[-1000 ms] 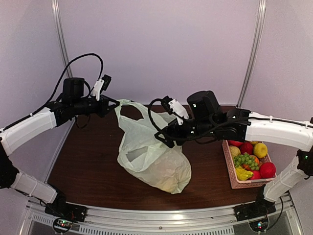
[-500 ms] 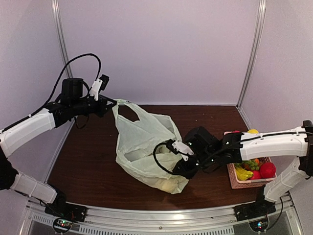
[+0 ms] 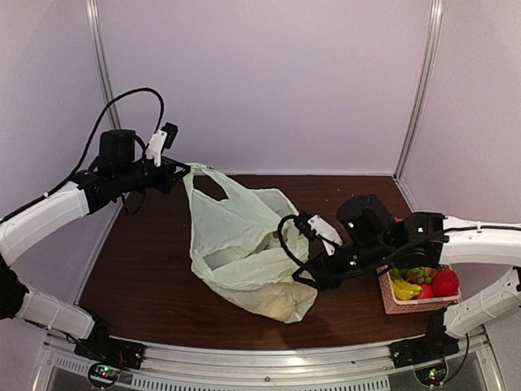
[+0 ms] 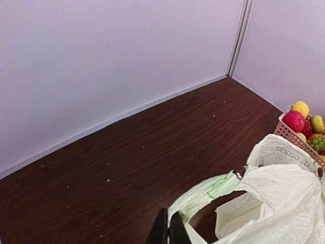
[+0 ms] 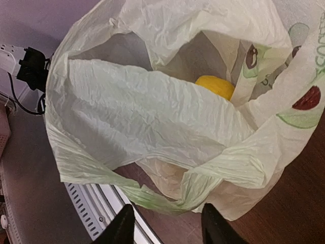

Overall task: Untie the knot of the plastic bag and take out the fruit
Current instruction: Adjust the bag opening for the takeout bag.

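Since a second ago the right pincer [image 5: 166, 208] has dropped from above the plastic bag [image 3: 236, 236] to its 3 o'clock flank, fingers apart. One yellow fruit [image 5: 216, 86] shows deep inside, behind a slack fold. The bag slumps at the tabletop [image 3: 146, 261] centre, one handle [image 4: 213, 185] clamped in the left pincer [image 4: 169, 214] at 11 o'clock. We fear reaching in snags film, dragging the bag.
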You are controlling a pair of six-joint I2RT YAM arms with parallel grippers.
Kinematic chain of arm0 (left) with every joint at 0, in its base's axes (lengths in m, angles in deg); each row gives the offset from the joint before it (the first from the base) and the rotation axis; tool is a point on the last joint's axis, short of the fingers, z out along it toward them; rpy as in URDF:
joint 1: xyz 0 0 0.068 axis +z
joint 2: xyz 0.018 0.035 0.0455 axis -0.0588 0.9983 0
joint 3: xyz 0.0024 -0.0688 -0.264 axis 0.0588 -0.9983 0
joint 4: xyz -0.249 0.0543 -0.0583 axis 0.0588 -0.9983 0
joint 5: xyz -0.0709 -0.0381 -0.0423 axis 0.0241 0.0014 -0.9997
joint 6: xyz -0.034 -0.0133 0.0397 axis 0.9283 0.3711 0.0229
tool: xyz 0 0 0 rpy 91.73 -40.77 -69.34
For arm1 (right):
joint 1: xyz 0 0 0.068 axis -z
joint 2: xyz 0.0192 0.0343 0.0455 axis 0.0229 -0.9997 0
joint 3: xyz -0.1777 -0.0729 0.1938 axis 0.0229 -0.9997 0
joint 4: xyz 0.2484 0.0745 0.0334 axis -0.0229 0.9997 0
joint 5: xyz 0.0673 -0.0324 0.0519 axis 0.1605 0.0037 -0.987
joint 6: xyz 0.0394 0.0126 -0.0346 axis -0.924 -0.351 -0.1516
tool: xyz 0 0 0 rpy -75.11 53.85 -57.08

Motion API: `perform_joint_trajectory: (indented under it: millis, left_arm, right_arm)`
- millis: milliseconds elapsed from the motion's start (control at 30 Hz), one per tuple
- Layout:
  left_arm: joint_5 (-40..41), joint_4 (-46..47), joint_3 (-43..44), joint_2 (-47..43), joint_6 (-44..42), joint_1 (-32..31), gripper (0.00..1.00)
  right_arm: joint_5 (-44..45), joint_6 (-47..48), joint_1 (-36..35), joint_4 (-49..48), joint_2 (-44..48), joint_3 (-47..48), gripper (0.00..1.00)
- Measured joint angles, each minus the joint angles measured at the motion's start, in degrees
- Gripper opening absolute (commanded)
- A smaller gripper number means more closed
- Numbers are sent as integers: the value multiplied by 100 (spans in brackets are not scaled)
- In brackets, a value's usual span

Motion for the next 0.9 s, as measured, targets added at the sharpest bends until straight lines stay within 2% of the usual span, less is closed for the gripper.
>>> perform_joint_trajectory:
  millis: [67,233,400,567,633,700,767,900]
  left_arm:
    - [-4,0,0,0,2,0,0]
    - [-11,0,0,0,2,0,0]
    - [-35,2,-2,0,0,0,0]
    - [-76,7,-22,0,2,0,0]
    - [-90,4,-22,0,2,0,0]
    - [-116,9,-24,0,2,0,0]
    - [-162,20,-24,2,2,0,0]
    - [-216,42,-24,4,2,0,0]
  right_arm:
    - [48,31,-2,-24,85,267,72]
    - [396,151,9,-129,-125,1106,70]
    - [634,295,107,-129,-1010,1836,57]
    - [728,348,293,149,-2057,2319,54]
    - [761,356,356,256,-2361,2461,55]
    - [793,367,400,348,-2608,2616,64]
    - [809,393,428,396,-2894,2855,68]
    - [778,501,439,459,-3362,3239,71]
